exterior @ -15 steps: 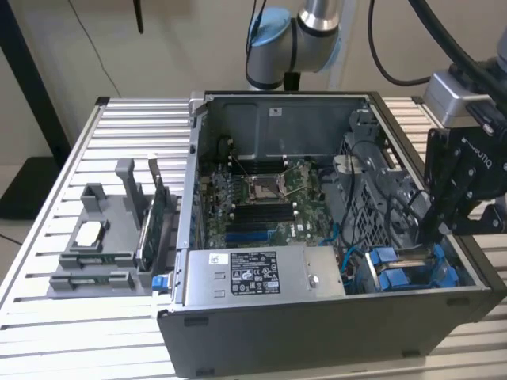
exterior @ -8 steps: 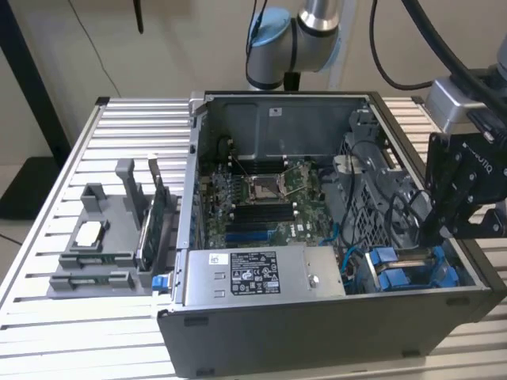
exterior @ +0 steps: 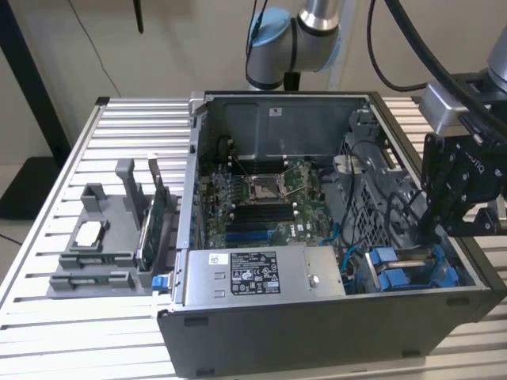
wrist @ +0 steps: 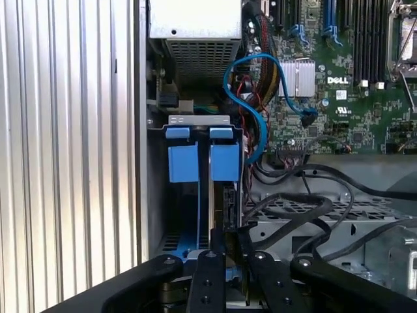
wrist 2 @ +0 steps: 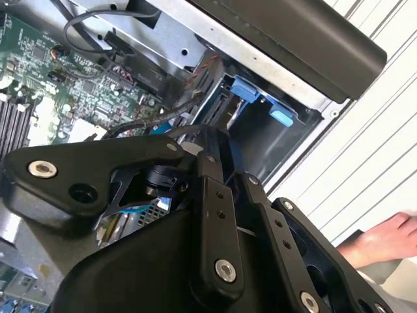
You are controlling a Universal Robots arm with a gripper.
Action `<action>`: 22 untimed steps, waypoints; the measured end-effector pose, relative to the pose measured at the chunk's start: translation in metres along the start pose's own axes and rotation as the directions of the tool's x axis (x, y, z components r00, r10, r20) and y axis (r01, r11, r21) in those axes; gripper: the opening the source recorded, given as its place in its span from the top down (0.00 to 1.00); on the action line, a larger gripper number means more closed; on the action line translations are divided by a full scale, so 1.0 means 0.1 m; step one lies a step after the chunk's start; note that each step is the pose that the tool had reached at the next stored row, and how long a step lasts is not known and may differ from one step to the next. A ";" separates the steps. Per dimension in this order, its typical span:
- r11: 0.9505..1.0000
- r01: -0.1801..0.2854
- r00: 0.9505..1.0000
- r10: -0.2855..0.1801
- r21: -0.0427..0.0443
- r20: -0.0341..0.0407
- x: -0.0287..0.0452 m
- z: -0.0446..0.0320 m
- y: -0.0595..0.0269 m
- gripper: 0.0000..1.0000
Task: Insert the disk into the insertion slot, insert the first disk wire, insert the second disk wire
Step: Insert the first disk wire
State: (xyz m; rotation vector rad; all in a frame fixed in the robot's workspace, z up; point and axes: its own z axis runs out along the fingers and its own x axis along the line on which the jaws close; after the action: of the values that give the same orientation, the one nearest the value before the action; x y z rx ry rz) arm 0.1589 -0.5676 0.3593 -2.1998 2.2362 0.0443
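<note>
The open computer case [exterior: 317,332] lies on the table. At its corner on the exterior view's right is the grey drive cage [wrist: 195,120], whose insertion slot holds two blue-handled carriers side by side. The disk [wrist: 225,162], the one nearer the motherboard, sits in the slot edge-on, with only its blue handle and dark edge showing. My black gripper [wrist: 228,238] hangs over the cage in line with that disk and reaches down into the bay [exterior: 428,233]. A blue wire [wrist: 257,98] loops from the motherboard toward the cage, and black wires [wrist: 300,208] lie beside the gripper.
The power supply [exterior: 253,273] with its white label lies along the case front, and the motherboard [exterior: 261,198] lies behind it. A grey fixture [exterior: 103,245] with parts stands on the slatted table [exterior: 47,317] at the exterior view's left. A person's hand [wrist 2: 384,241] rests outside the case.
</note>
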 end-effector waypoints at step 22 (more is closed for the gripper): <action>1.000 0.000 1.000 0.000 0.005 0.001 -0.024 0.064 -0.014 0.81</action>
State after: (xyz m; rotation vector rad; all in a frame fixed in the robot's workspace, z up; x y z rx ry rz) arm 0.1603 -0.5650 0.3530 -2.1973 2.2329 0.0395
